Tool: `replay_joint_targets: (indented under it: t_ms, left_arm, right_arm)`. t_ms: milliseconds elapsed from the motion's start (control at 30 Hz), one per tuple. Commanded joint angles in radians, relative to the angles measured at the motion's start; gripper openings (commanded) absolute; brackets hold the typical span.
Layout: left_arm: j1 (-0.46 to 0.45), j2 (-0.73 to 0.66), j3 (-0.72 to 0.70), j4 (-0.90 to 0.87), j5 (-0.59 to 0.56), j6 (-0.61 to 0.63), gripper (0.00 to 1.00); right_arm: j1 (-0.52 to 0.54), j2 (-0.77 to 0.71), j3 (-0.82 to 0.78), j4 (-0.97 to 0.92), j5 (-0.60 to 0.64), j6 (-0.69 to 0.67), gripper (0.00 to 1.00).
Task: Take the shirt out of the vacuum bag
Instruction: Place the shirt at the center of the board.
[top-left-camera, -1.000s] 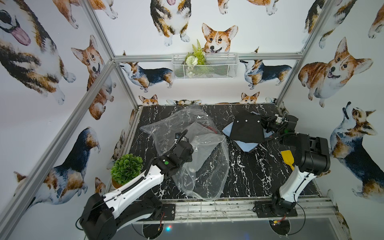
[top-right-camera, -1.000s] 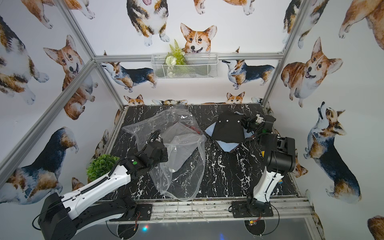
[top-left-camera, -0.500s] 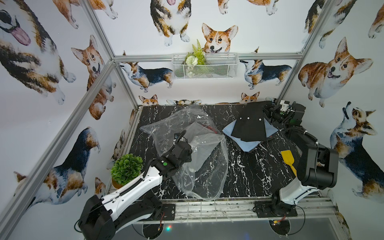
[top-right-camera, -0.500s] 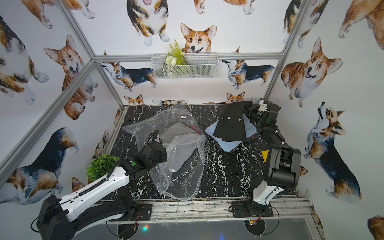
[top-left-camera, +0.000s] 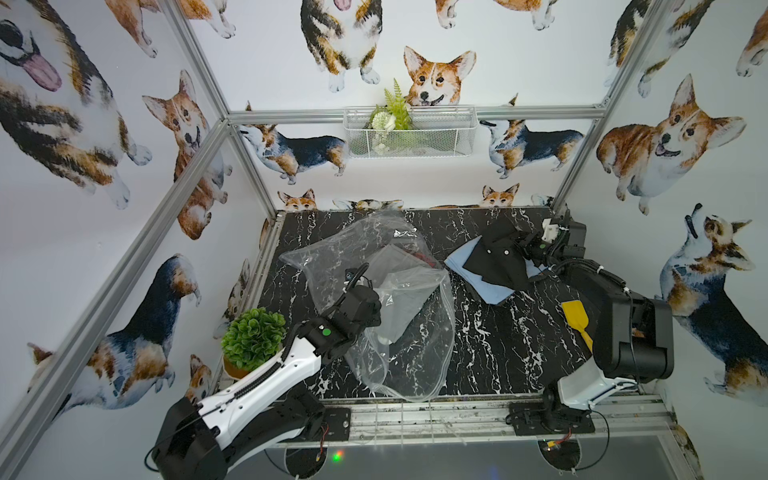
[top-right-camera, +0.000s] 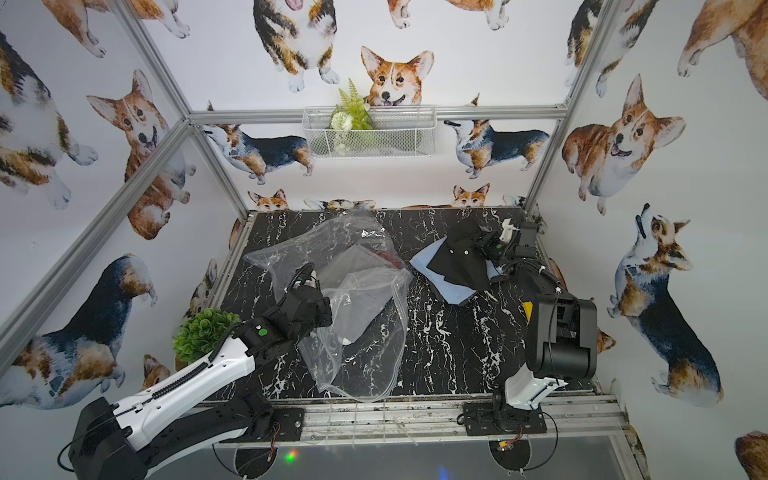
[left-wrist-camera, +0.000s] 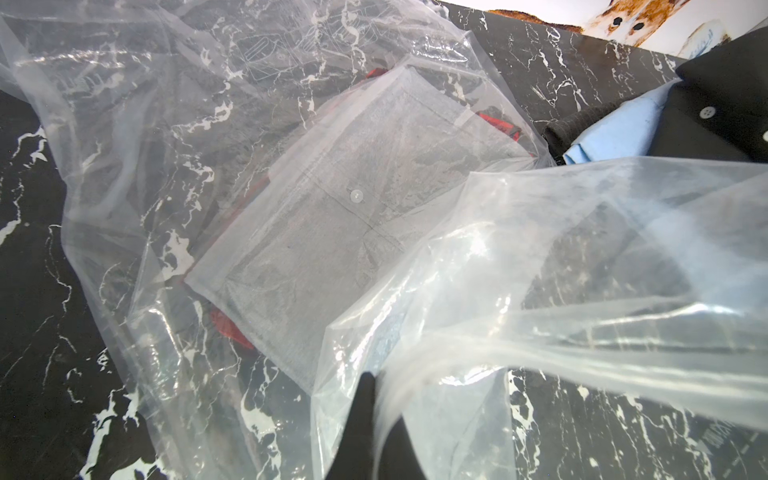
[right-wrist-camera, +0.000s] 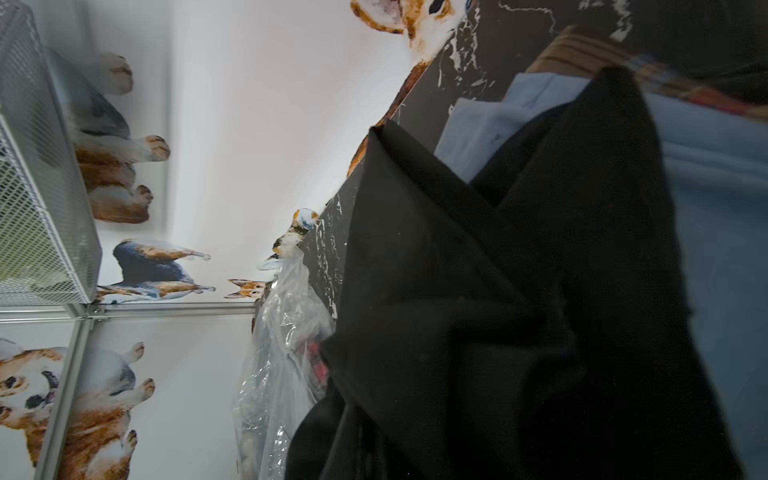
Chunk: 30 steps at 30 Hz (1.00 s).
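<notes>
The black button-front shirt (top-left-camera: 498, 268) is out of the large clear crinkly plastic vacuum bag (top-left-camera: 415, 332). It sits at about 2 o'clock on the black marble-patterned table (top-left-camera: 498, 353), draped over a light blue folded cloth (top-left-camera: 486, 291). It is close beside the bag, which sprawls from 11 o'clock through the centre to 6 o'clock.

The right gripper (top-left-camera: 523, 243) is closed on the shirt's far edge and holds it raised, so the fabric hangs in folds. Its wrist view shows black cloth, the bag and the wall, but no fingers. The left gripper (left-wrist-camera: 374, 415) is pinched tight on a fold of the bag's film and keeps part of it off the table.

The main risks seem to lie in letting go:
- **Shirt sliding off:** It hangs close to the table's 2 o'clock corner. Released there, it could slide off the blue cloth or over the edge.
- **Cloth dragged along:** Pulling the shirt sideways could take the blue cloth with it.
- **Snagging:** Loose folds could catch on the arm or on the yellow spatula (top-left-camera: 575, 318) at 4 o'clock.
- **Film slipping:** The thin, slick film could slip from the left pinch.
- **Plant knocked over:** A swing toward 8 o'clock could sweep the bag into the small green potted plant (top-left-camera: 253, 338).

A folded grey garment with red at its edges shows through the film. Whether it lies inside the bag or under it cannot be told, so tugging the bag might drag it too.
</notes>
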Motion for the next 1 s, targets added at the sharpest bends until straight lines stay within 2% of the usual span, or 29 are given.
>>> replay_joint_targets:
  t_ms: [0, 100, 200, 267, 367, 700, 967]
  left_arm:
    - [0.007, -0.002, -0.001, -0.01, -0.001, -0.013, 0.0]
    - [0.008, -0.003, 0.004, -0.013, 0.004, -0.009, 0.0]
    - [0.011, -0.005, 0.008, -0.017, 0.004, -0.002, 0.0]
    - [0.011, -0.004, 0.007, -0.019, 0.006, 0.0, 0.0]
    - [0.015, -0.004, 0.006, -0.021, 0.01, 0.001, 0.0]
    - [0.02, -0.007, 0.019, -0.038, 0.018, 0.008, 0.0]
    - [0.022, -0.018, 0.013, -0.042, 0.02, -0.002, 0.0]
  right_arm:
    - [-0.006, -0.002, -0.008, -0.068, 0.08, -0.064, 0.0]
    - [-0.025, -0.012, -0.012, -0.089, 0.112, -0.062, 0.02]
    - [-0.037, -0.022, -0.017, -0.092, 0.11, -0.046, 0.26]
    - [-0.037, -0.042, -0.025, -0.092, 0.117, -0.043, 0.35]
    - [-0.037, -0.093, -0.04, -0.094, 0.137, -0.031, 0.42]
    - [-0.039, -0.321, -0.108, -0.125, 0.209, -0.006, 0.53]
    - [-0.039, -0.37, -0.214, -0.071, 0.1, 0.006, 0.58]
